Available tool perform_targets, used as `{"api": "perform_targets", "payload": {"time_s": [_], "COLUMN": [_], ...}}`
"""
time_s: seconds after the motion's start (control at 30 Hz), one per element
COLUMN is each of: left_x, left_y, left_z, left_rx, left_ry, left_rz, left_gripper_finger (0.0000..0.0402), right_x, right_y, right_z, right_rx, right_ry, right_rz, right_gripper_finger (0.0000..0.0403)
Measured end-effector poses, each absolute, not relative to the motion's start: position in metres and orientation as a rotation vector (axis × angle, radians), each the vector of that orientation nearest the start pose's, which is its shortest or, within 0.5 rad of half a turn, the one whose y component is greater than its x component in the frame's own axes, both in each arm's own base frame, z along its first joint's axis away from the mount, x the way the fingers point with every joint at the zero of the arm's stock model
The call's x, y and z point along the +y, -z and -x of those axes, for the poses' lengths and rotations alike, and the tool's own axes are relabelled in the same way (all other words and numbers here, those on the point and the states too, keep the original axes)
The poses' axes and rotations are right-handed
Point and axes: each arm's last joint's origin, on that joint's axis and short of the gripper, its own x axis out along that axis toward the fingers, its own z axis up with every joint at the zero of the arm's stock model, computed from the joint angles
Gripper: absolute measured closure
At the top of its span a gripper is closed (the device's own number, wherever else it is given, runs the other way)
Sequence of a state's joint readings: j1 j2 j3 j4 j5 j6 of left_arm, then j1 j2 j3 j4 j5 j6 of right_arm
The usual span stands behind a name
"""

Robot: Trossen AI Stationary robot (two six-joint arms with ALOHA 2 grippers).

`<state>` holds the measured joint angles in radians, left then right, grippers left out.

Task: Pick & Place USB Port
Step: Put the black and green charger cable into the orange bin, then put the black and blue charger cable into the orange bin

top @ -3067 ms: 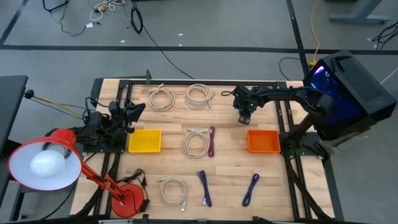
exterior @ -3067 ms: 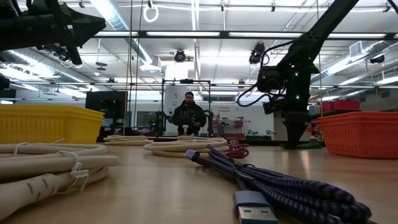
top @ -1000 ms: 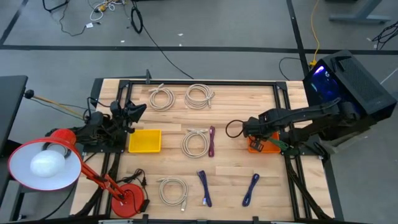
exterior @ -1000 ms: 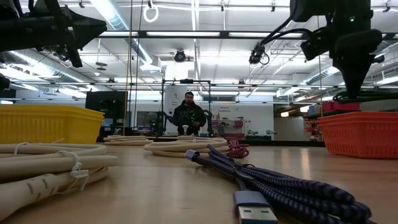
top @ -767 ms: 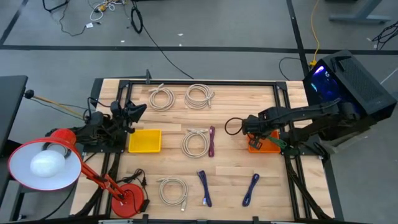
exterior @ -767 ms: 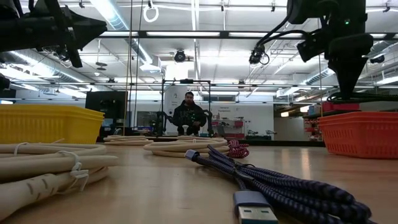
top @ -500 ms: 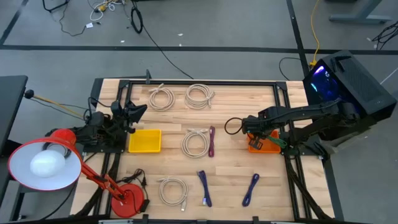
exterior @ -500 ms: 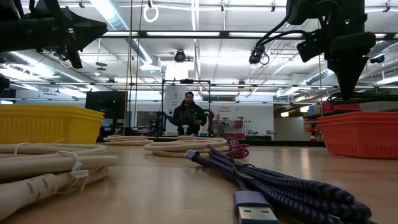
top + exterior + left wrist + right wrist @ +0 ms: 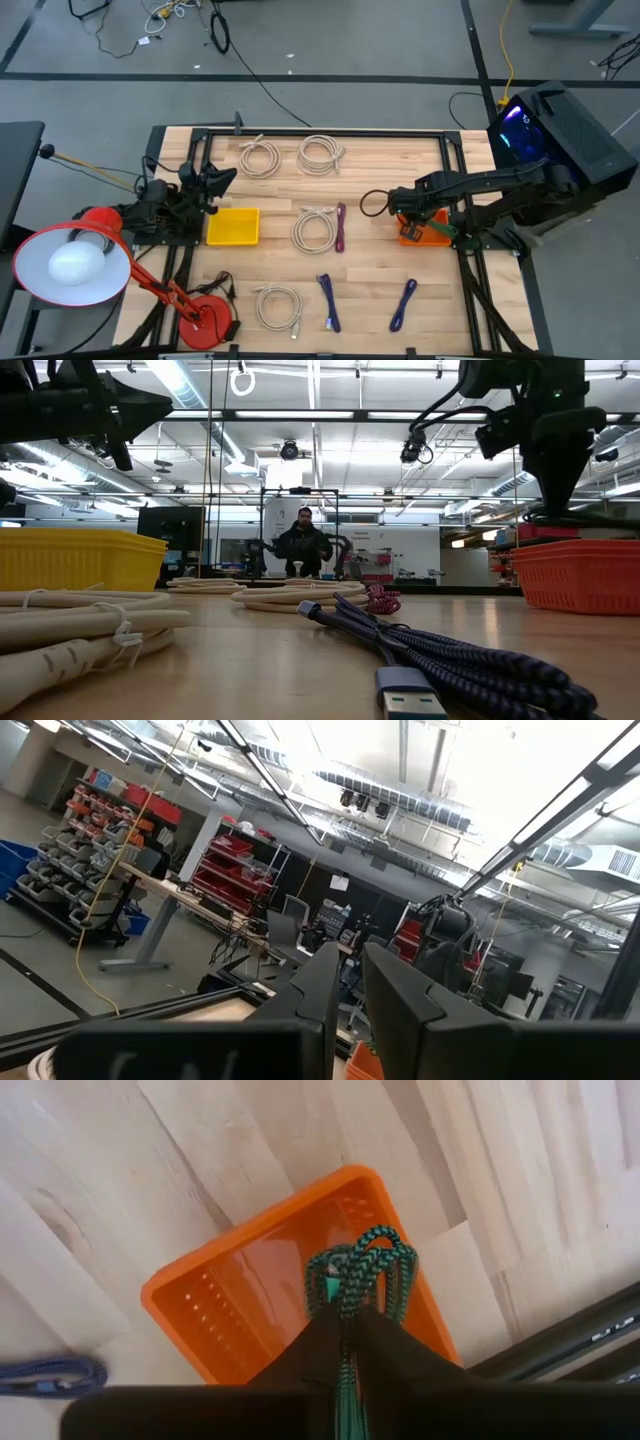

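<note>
My right gripper (image 9: 345, 1322) is shut on a bundled green-and-black braided USB cable (image 9: 360, 1265). It hovers over the orange bin (image 9: 230, 1315) at the table's right side, and the bin's rim (image 9: 433, 239) shows in the high view under the right gripper (image 9: 405, 208). In the low view the right gripper (image 9: 550, 485) points down above the bin (image 9: 580, 575). My left gripper (image 9: 213, 176) waits, slightly open, above the table's left edge, just beyond the yellow bin (image 9: 232, 226). My right gripper pinches the cable bundle between its two fingers, several strands together (image 9: 349, 1302). The looped end (image 9: 375, 1245) sticks out past the fingertips. The fingers come from above, pointing down. The bundle is lifted clear above the orange bin's floor.
Several white cable coils (image 9: 260, 157) (image 9: 320, 153) (image 9: 316, 228) (image 9: 278, 305) lie on the table, with a purple cable (image 9: 341, 226) and two blue ones (image 9: 329, 302) (image 9: 404, 303). A red lamp (image 9: 75, 265) stands at the near left corner. A person (image 9: 304, 545) sits behind the table.
My right gripper, still shut on the cable, has risen and moved toward the table's right to above the orange bin.
</note>
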<state>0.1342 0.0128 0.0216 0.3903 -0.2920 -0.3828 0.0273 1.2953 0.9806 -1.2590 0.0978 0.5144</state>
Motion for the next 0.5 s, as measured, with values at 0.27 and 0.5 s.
{"api": "perform_targets", "payload": {"time_s": [0.27,0.5], "left_x": [0.0201,0.0201], "left_y": [-0.2061,-0.2061], "left_z": [-0.0866,-0.0866], "left_rx": [-0.477,-0.476], "left_ry": [-0.339,-0.339], "left_rz": [0.404,0.403], "left_gripper_finger": [0.0349,0.0349], "right_x": [0.0022,0.0022], "right_y": [-0.2422,-0.2423], "right_z": [-0.2013,-0.2036], "right_rx": [1.493,1.472], "right_ry": [0.447,0.439], "right_rz": [-0.279,-0.28], "right_gripper_finger": [0.0324,0.0282]}}
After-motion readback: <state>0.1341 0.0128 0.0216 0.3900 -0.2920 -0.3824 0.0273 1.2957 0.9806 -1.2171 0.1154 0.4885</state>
